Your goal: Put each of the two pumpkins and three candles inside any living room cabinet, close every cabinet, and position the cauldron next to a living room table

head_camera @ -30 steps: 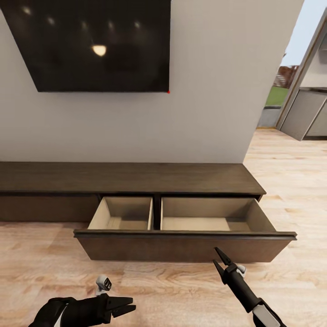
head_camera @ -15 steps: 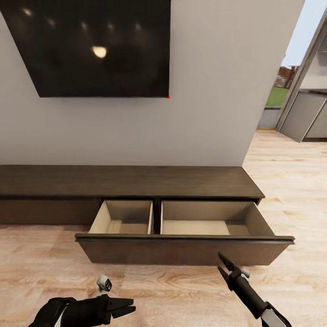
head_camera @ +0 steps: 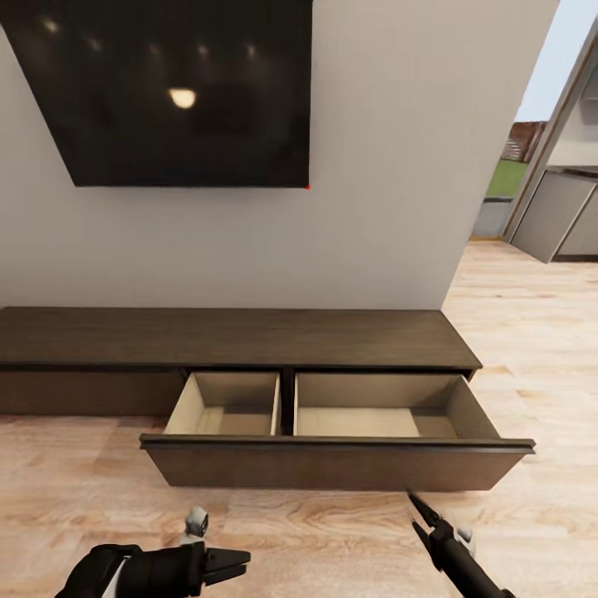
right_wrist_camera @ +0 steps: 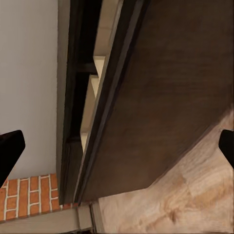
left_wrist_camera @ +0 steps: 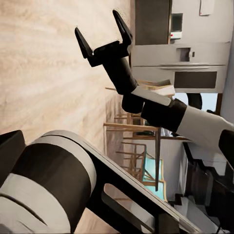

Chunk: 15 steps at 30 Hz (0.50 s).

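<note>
Backing off from the cabinet (head_camera: 241, 336), the robot now sees it a little lower and farther in the head view, and both arms sit lower at the picture's bottom edge than a second ago; the whole scene has shifted, so the camera has moved, not the furniture. One wide drawer (head_camera: 336, 465) stands pulled out, its two pale compartments bare: no pumpkin or candle lies in them. The right gripper (head_camera: 425, 522) has drawn away from the drawer front and hangs over the wood floor (head_camera: 83, 490), fingers spread and holding nothing; the right wrist view looks along the drawer face (right_wrist_camera: 161, 117) with a fingertip at each side of the picture, well apart. The left gripper (head_camera: 235, 563) points sideways near the floor; in the left wrist view its fingers are spread wide apart and look empty. A dark TV (head_camera: 174, 91) hangs on the wall above. Judging from this, the drawer is ready and the robot is likely leaving to fetch the pumpkins and candles; none of them, nor the cauldron, can be placed from these pictures.
</note>
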{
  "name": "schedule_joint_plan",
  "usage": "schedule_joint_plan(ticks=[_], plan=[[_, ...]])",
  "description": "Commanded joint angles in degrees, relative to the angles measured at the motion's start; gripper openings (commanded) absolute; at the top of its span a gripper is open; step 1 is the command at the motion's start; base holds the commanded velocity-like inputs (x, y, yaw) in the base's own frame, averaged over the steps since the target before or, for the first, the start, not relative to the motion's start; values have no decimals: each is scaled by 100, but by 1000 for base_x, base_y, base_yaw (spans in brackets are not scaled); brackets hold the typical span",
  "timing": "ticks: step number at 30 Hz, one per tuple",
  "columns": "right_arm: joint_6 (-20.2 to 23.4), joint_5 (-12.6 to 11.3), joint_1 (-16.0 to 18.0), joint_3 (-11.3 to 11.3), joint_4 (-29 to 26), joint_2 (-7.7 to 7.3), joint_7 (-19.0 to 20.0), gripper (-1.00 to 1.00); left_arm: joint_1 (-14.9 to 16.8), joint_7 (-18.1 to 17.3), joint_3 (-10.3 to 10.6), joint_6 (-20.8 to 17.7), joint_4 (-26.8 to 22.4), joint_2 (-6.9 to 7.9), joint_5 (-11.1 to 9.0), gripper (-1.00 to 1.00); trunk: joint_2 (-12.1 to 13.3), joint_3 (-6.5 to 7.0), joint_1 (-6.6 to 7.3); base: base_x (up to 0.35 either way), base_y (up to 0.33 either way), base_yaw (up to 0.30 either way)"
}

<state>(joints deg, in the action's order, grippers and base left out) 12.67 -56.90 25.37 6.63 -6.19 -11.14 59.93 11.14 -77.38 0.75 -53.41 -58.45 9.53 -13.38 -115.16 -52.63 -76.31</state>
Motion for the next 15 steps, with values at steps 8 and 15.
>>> schedule_joint_plan(ticks=[8, 15], plan=[[-89, 12, 3, 47, 296, -47, 18, 100, 12, 254, -2, -55, 0, 14, -41, 100, 320, 157, 177, 0, 0, -63], [-414, 12, 3, 42, 419, -54, 18, 100, 19, 261, -5, -55, 0, 26, -48, 100, 601, 306, 331, 0, 0, -142]])
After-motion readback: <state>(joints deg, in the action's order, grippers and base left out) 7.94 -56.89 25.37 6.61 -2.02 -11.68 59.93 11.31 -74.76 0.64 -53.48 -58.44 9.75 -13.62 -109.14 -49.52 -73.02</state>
